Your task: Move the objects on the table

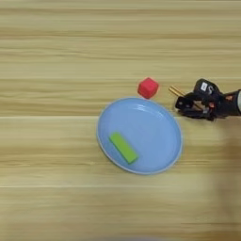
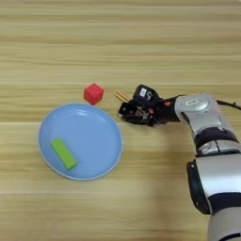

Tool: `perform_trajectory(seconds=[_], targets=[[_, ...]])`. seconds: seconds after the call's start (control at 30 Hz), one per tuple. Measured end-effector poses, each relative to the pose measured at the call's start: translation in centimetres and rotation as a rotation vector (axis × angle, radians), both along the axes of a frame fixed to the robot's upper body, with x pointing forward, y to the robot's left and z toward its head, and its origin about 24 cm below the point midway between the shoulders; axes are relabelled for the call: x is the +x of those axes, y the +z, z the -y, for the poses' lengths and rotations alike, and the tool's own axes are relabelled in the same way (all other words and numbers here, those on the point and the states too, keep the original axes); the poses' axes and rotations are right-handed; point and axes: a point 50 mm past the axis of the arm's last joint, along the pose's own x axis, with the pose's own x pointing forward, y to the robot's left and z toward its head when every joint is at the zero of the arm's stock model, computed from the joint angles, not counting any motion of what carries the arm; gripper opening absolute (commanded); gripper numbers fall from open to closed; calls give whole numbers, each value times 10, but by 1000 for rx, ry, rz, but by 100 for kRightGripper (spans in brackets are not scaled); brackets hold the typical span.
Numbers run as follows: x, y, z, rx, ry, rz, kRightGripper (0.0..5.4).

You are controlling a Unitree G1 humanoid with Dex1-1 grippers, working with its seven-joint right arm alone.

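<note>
Lime-green bar: flat, rectangular, lying diagonally inside a light-blue plate, left of its centre, long axis running upper left to lower right

Red cube: small, sitting on the bench just beyond the plate's far rim, apart from it

Thin orange-tan stick: lying on the bench right of the cube, its far end hidden under the hand
</note>
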Motion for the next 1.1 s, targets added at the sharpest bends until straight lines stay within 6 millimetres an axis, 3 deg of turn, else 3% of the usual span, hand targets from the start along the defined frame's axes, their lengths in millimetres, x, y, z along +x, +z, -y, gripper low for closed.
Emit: perform_trajectory(seconds=[0.17, 0.73, 1.1], targets=[[0, -1, 0, 0, -1, -1, 248], [-3, -8, -8, 56, 10, -28, 434], [6, 15, -17, 175, 52, 59, 537]])
